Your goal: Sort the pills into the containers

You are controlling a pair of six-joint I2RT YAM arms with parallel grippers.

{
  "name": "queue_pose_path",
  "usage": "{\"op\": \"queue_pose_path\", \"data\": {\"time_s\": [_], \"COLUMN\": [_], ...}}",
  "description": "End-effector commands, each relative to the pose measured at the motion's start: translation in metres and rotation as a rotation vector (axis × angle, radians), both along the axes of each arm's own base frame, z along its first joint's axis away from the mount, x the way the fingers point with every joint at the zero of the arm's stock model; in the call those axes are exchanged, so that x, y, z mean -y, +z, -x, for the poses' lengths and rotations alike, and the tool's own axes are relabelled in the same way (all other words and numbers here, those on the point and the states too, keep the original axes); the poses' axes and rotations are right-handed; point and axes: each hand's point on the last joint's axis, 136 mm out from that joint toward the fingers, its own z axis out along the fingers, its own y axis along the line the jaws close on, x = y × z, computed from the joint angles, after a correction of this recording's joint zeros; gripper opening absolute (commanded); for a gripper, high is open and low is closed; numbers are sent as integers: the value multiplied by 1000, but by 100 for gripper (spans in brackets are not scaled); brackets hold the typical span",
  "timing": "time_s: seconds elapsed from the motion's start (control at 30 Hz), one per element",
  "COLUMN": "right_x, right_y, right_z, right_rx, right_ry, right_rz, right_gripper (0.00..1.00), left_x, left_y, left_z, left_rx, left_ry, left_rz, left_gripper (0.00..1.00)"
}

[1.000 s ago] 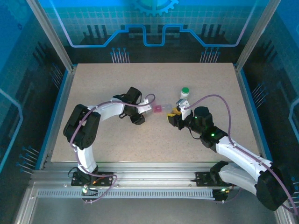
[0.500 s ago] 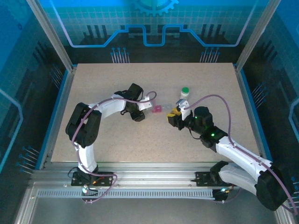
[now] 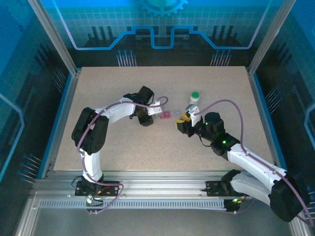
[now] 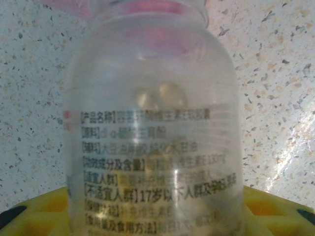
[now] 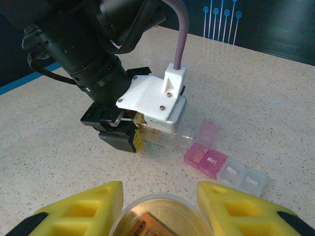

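Beside the pill organizer (image 5: 224, 167) on the speckled surface (image 5: 275, 98), the left gripper (image 3: 153, 110) has its yellow fingers (image 4: 39, 211) clamped on the clear vial (image 4: 152, 123). The vial lies tipped, with its mouth just beside the organizer's pink end and several pale pills (image 4: 160, 96) inside. One pink lid (image 5: 209, 132) of the organizer stands open. Right of the organizer, the right gripper (image 5: 158, 196) grasps the brownish vial (image 5: 157, 219), mouth upward. Beyond the organizer's right end, the white bottle (image 3: 195, 98) stands upright, green-capped.
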Motion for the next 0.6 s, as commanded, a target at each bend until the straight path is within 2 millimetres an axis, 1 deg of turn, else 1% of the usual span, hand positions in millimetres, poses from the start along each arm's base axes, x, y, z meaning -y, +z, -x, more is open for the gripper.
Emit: {"op": "queue_pose_path", "data": {"time_s": [0.0,0.13,0.57], "right_x": [1,1,1], "right_y": [12,14,16], "right_z": [-1,0,2], "right_rx": [17,20,24], "right_ry": [-2,-3,3], "right_rz": [-28,-31,-40], "right_gripper": [0,0,0], "left_x": [0,-1,0], "left_y": [-4,-7,-6], "left_z": [2,2,1], "left_rx": [-20,-15,15], "left_ry": [-40,-61,-99], "left_rz": [-52,-99,-187], "left_gripper": [0,0,0]}}
